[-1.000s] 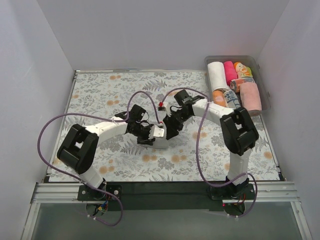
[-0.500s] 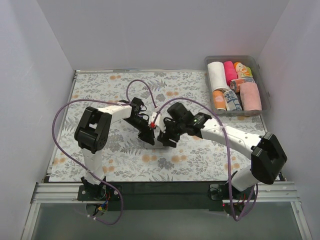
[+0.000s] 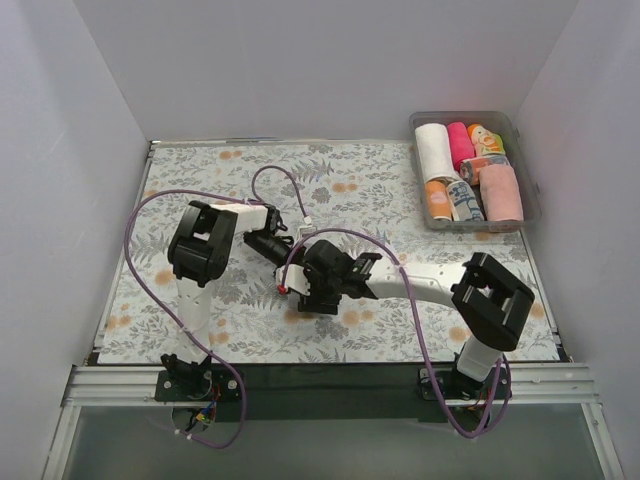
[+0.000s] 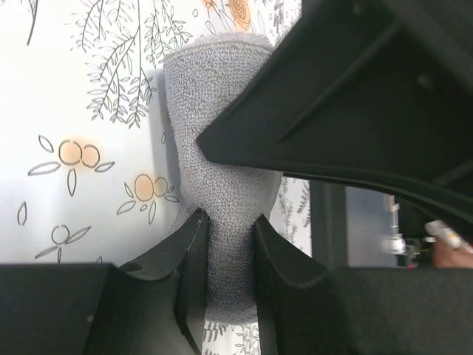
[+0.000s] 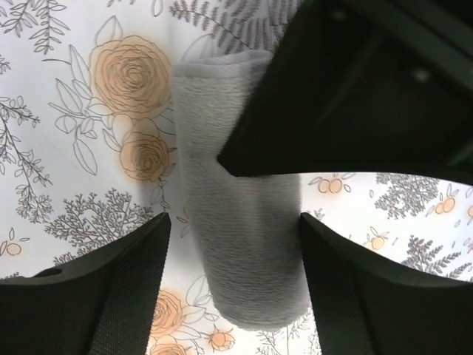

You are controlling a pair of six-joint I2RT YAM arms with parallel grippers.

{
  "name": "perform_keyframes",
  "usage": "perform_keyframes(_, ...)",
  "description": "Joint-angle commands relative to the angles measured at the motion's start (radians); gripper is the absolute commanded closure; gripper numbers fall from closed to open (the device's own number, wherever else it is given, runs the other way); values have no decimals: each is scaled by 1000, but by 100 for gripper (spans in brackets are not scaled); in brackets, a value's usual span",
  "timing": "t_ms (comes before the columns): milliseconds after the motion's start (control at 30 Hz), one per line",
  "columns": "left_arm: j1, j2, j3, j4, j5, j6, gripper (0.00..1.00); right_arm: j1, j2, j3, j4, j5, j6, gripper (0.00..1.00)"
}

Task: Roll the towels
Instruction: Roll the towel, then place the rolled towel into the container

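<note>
The left arm (image 3: 213, 240) had its jaws nearly closed on one end of the grey terry-cloth towel roll (image 4: 222, 148), squeezing it to a narrow waist between them. Beyond the jaw tips the roll widened again and lay on the floral-printed bench (image 4: 81, 96). Just past the left jaws, a black part of the other arm crossed over the roll.

The right arm (image 3: 420, 283) held its jaws wide apart, one on each side of the same roll, which lay lengthwise in the gap between them. Neither jaw appeared to touch it, and they held nothing. From above, the roll was hidden under the two wrists. Well away to the right of the right jaws stood the clear plastic bin (image 3: 465, 114) of finished rolled towels.

The roll looked fully formed, so the step in hand seemed to be securing it for lifting. To do that well, the right jaws should probably close squarely on the roll's middle, trapping its loose edge, before the left jaws let go. The pinch should hold the layers without flattening them. Releasing the left side too early could let the soft cloth unwind.
</note>
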Motion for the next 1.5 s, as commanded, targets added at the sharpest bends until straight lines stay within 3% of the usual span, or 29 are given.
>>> perform_keyframes(0,23,81,3,8,-203,58,100,37,6,-42,89,20,-20,39)
perform_keyframes(300,40,115,17,-28,-182,89,100,43,41,-112,144,40,-36,57)
perform_keyframes(467,53,102,20,-43,-156,109,91,42,44,-157,146,7,-37,64)
perform_keyframes(533,58,88,19,-51,-154,114,83,42,46,-166,140,2,-36,72)
perform_keyframes(567,69,80,17,-54,-153,124,72,39,49,-175,132,-1,-37,76)
perform_keyframes(600,75,71,14,-54,-154,124,66,30,46,-178,127,-13,-37,91)
perform_keyframes(633,81,47,7,-51,-157,124,61,22,44,-180,117,-22,-33,99)
perform_keyframes(667,96,31,2,-48,-163,124,46,14,39,-180,97,-30,-29,99)
perform_keyframes(800,154,-49,-6,-45,-192,131,34,-50,-55,-178,46,-102,8,99)
perform_keyframes(867,196,-105,3,-35,-208,124,18,-93,-88,-168,21,-124,25,99)
perform_keyframes(900,210,-128,10,-22,-214,117,17,-108,-118,-158,-14,-146,29,99)
perform_keyframes(1100,244,-370,42,115,-301,46,16,-361,-171,-7,-156,-315,97,99)
perform_keyframes(1133,242,-392,45,133,-318,16,2,-394,-171,51,-199,-334,101,99)
perform_keyframes(1467,242,-466,140,294,-356,-213,2,-883,-90,483,-321,-464,287,99)
